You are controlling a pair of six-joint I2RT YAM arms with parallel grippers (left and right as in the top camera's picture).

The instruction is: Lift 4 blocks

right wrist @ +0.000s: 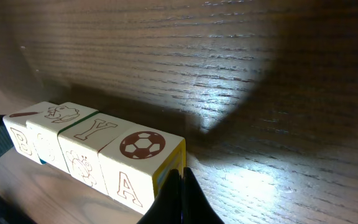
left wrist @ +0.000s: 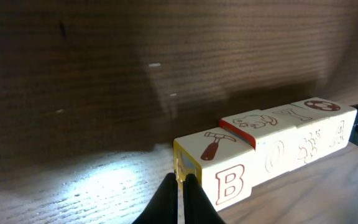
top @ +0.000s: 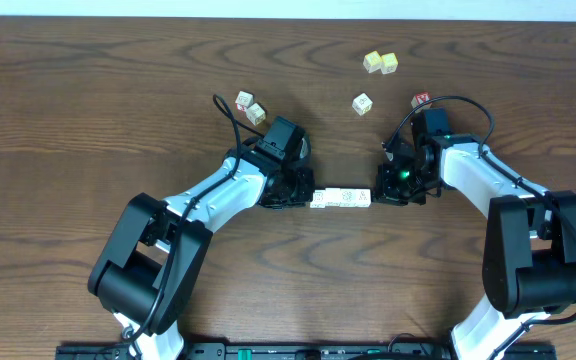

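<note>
Dark wood table (top: 88,80), nothing else on it but cubes and two arms. Right about the middle is the row of four blocks (top: 341,199), whitish alphabet cubes butted face to face in a line running from 9 to 3 o'clock. The wrist cameras show a hammer and a B on the 9 o'clock end block and a football and an A on the 3 o'clock one.

The left gripper (top: 308,197) has its fingers pinched together, with the tip pushed against the B end. The right gripper (top: 379,195) is pinched together too and pushes on the A end. So neither one is grasping anything, the row is just squeezed lengthwise between two points. I honestly can't tell whether it's off the wood or resting on it.

The second block from the B end looks a bit out of line, with a red edge showing at the joint. If the arms don't rise evenly or the squeeze slackens, my guess is the row buckles there and the middle two drop out. The tips are also narrow and sit near the edge of the end faces, so an end block could pivot away.

The other cubes are well apart: a pair (top: 249,106) at 10 o'clock, a single cube (top: 362,103) at 12, a yellow pair (top: 380,63) just past 12 and a red-letter cube (top: 421,100) around 1.
</note>
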